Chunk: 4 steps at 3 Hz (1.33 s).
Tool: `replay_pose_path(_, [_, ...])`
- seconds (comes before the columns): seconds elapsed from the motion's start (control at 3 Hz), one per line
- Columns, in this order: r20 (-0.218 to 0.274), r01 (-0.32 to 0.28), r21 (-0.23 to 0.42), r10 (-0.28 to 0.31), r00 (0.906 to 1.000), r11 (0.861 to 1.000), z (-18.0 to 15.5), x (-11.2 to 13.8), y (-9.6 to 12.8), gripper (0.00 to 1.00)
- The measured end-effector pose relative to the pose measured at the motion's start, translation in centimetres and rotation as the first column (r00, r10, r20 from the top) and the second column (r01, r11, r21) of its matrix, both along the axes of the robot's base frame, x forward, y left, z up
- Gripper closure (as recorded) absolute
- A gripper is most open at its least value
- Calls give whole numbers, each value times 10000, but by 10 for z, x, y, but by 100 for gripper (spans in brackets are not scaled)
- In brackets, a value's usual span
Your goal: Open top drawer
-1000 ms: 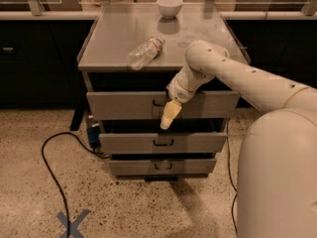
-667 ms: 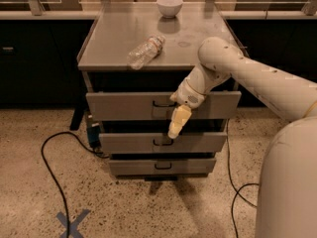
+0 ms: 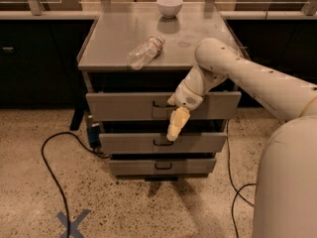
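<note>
The top drawer (image 3: 124,106) is the widest grey front of a three-drawer metal cabinet, with a small dark wire handle (image 3: 159,104) at its centre. A dark gap shows above its front panel. My gripper (image 3: 177,125) hangs pointing down in front of this drawer, just right of and below the handle, its cream tip reaching the top edge of the middle drawer (image 3: 208,143). My arm (image 3: 233,68) comes in from the right across the cabinet's front corner.
A plastic bottle (image 3: 145,51) lies on the cabinet top and a white bowl (image 3: 169,6) stands at its back. The bottom drawer (image 3: 133,166) is lowest. A black cable (image 3: 52,167) loops on the floor at left, near a blue tape X (image 3: 73,223). My body (image 3: 290,182) fills the right side.
My gripper has moved a little right and down, from beside the top drawer's handle to just below it. The drawers look unmoved.
</note>
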<state>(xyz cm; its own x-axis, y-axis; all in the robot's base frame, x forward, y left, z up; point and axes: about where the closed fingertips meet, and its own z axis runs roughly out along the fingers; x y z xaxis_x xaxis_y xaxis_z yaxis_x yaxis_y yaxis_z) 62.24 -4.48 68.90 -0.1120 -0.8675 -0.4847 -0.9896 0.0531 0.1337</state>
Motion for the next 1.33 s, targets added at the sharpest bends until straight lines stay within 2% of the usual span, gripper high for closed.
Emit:
replay_pose_path(0.33, [1222, -47, -307, 84, 9925, 9995, 15, 22, 0, 0])
replay_pose_path(0.67, [2646, 7, -519, 130, 9643, 9987, 33, 56, 3, 0])
replay_pose_path(1.0, [3255, 90, -681, 137, 9454, 9976, 32, 86, 2, 0])
replay_pose_path(1.33, [3236, 340, -809, -60, 9462, 9961, 9, 113, -1, 0])
